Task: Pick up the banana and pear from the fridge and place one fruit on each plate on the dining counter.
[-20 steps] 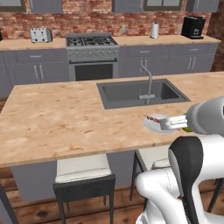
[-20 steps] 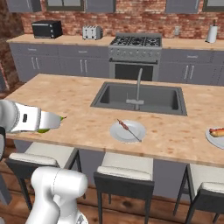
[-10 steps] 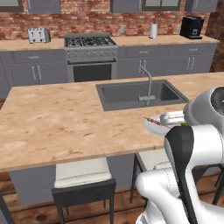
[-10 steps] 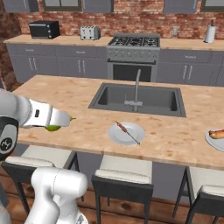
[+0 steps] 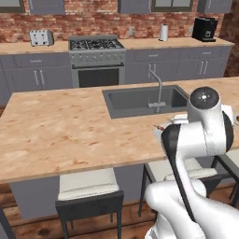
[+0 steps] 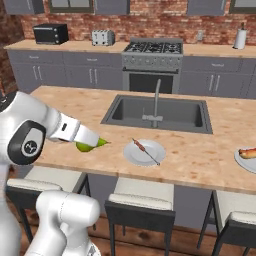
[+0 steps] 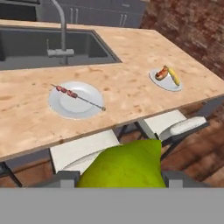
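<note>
i've got the pear (image 7: 124, 168) clamped in my gripper (image 6: 92, 141), hanging over the near edge of the dining counter (image 6: 210, 159), w/ fingers (image 7: 65, 178) either side of it. the skewer plate (image 7: 75, 99) lies ahead and to the right of the gripper in the right base view, so the next move is prob. a short reach fwd over the wood. far plate (image 7: 166, 81) already has the banana (image 7: 174, 76) beside a brown food item (image 7: 162, 73), so the skewer plate is my target.

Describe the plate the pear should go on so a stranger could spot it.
Start at the wood-topped dining counter and its sink. Just in front of the sink lies a round pale plate. It carries a thin skewer, whereas the far plate already holds the banana.
</note>
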You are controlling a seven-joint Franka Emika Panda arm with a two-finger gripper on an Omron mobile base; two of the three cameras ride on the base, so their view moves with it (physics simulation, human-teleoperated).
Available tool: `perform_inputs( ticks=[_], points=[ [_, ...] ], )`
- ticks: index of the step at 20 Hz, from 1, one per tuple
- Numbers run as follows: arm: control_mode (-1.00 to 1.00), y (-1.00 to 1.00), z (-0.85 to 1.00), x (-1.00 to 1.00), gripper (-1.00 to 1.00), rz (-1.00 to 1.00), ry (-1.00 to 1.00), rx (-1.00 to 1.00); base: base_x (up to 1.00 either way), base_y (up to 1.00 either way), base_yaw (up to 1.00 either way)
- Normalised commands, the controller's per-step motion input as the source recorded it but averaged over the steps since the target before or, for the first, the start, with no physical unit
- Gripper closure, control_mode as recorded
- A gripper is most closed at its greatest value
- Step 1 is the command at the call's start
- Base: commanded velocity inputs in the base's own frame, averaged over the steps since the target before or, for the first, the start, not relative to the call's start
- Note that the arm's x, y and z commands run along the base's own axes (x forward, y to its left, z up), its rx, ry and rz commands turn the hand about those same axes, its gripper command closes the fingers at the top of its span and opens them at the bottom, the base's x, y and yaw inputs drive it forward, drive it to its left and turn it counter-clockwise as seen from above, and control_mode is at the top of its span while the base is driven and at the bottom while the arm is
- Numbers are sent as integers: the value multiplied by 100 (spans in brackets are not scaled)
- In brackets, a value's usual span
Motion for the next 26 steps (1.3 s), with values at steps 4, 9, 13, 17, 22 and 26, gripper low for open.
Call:
perform_inputs(
  ticks=[4,9,13,17,22,26],
  points=[
    [-100,-8,-38,50,100,-43,1,-7,0,0,0],
    [-100,-17,-30,61,100,-38,0,-1,0,0,0],
    [-100,-2,-25,57,100,-26,0,0,0,0,0],
    [-100,0,-22,45,100,-15,-1,5,0,0,0],
    [-100,-22,-30,28,100,-3,-14,7,0,0,0],
    [-100,-29,-35,1,100,0,-27,6,0,0,0]
  ],
)
